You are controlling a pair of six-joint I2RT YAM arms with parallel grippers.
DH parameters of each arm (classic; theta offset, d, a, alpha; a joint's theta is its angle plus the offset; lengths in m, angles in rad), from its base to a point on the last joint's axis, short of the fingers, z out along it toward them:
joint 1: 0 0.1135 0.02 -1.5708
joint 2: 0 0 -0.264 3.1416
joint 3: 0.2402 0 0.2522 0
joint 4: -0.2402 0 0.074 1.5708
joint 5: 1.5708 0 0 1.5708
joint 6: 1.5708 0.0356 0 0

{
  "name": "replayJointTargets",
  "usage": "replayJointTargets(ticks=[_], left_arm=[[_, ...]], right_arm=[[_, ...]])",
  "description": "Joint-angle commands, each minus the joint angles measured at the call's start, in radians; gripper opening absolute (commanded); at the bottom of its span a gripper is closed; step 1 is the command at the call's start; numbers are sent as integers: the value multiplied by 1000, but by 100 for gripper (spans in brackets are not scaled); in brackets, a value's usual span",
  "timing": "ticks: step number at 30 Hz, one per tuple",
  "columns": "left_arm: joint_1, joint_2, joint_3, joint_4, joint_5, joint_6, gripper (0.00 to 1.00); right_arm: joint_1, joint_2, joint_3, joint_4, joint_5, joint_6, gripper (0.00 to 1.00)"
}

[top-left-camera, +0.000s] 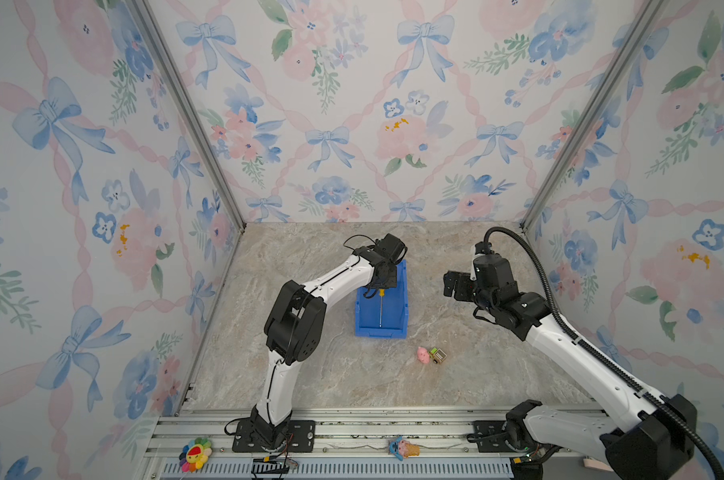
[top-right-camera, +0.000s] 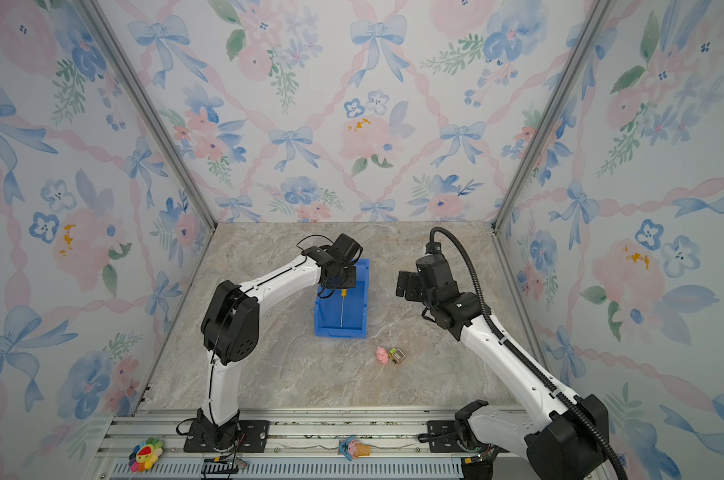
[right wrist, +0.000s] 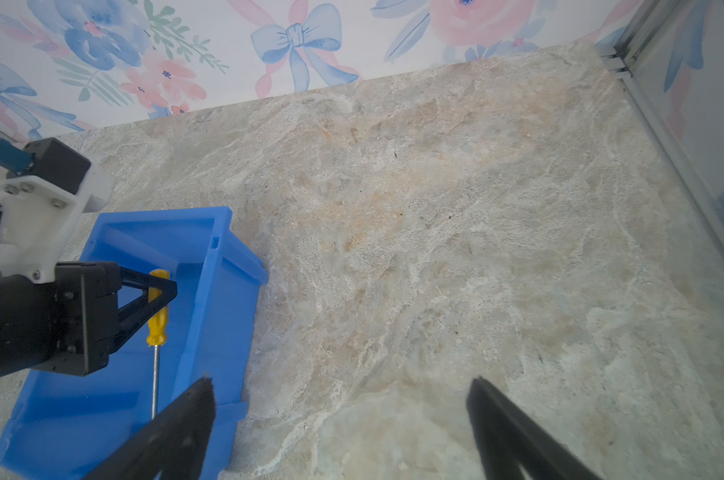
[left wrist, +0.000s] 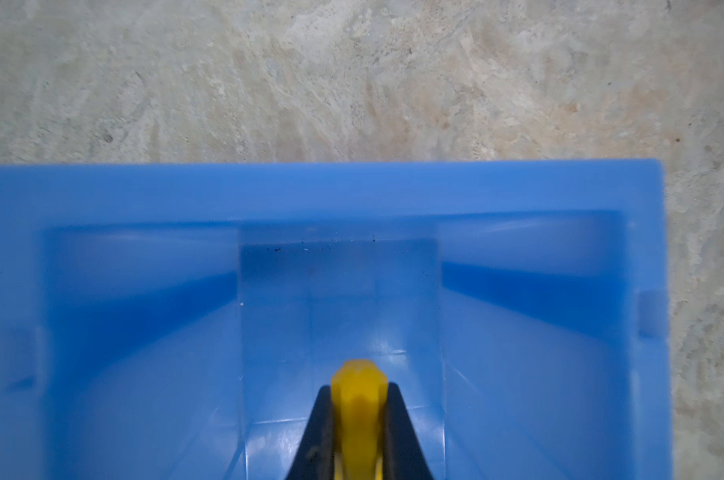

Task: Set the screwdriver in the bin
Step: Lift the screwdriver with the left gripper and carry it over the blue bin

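Left tool (left wrist: 358, 390) tight on the handle of the screwdriver (right wrist: 157, 320), shaft down inside the bin (right wrist: 227, 332); right tool (right wrist: 341, 384) spread wide, empty.

- No text, number, brand or sign could be read in any view.
- A small white mark (top-left-camera: 524, 304) on the black housing of the right arm (top-left-camera: 559, 349), seen in both top views, was too small to make out.
- The bin (left wrist: 310, 191) and the handle of the screwdriver (right wrist: 157, 307) showed plain plastic without legible print.
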State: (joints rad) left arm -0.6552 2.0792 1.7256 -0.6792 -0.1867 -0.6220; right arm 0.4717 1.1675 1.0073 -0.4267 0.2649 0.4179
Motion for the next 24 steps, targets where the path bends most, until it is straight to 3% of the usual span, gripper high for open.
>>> replayJointTargets(ticks=[1,24], left_arm=[[-9,25,17,-8,-46,-27,0],[-23,145,26,15,-95,-74,3]], right_arm=[[-15,-17,-16,-10,-12,-18,97],[-33,-39,-32,-4,-3,-16,97]])
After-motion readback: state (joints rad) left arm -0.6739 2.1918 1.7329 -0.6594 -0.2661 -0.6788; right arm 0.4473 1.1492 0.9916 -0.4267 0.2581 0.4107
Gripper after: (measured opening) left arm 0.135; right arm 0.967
